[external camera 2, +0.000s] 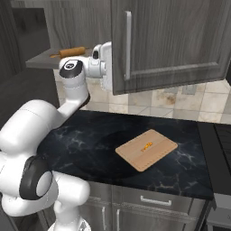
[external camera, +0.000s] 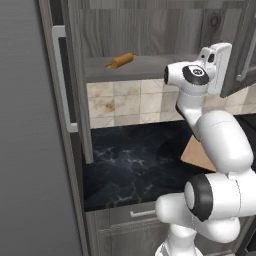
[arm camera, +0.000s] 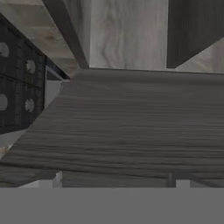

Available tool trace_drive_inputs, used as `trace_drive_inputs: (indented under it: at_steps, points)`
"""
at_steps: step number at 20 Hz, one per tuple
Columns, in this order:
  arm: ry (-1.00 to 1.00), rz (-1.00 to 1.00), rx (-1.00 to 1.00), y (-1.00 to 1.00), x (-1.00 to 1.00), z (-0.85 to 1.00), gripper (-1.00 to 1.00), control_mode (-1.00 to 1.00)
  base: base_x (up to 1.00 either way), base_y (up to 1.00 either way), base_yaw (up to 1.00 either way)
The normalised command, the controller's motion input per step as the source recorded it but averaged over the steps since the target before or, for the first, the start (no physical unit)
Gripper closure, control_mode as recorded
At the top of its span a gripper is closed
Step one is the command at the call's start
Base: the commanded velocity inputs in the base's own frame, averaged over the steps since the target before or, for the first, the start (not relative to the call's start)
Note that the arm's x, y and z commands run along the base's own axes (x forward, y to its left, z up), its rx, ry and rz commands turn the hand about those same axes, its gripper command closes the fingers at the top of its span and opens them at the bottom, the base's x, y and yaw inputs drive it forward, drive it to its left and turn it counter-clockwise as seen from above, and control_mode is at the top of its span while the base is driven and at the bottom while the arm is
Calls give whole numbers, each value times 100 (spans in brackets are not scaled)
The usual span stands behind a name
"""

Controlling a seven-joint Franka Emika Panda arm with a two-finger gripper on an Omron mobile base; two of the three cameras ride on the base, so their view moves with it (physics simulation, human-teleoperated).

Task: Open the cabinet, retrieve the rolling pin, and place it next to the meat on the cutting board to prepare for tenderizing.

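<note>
Kitchen scene with a black marbled countertop (external camera 2: 90,140) under a dark grey wood-grain cabinet (external camera 2: 176,40), both doors swung open. The gripper (arm camera: 114,178) is raised at the cabinet shelf (external camera: 145,66), its finger tips (arm camera: 49,179) set wide apart and holding nothing, close to the inner face of the open right door. The rolling pin (external camera: 120,61) lies on that shelf, well to the gripper's left. Below, the cutting board (external camera 2: 146,149) rests on the countertop with a small orange piece of meat (external camera 2: 146,145) on it.

Glossy white rounded arm (external camera: 220,135) links (bulbous, smooth) with dark grey joint rings.
</note>
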Motion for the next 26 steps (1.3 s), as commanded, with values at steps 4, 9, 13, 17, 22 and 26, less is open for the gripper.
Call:
trace_drive_inputs:
  at_steps: [4,9,13,17,22,26]
  points:
    - [0,-17,0,-46,-13,0,-100,-100,0,0,0]
    - [0,-10,0,-59,0,0,-100,-100,0,0,0]
    - [0,-5,0,-64,0,0,-100,-100,0,0,0]
    - [0,-3,0,-70,0,0,-100,-100,0,0,0]
    - [0,-3,0,-74,-9,0,-100,-100,0,0,0]
    - [0,-4,0,-68,-31,0,-100,-100,0,0,0]
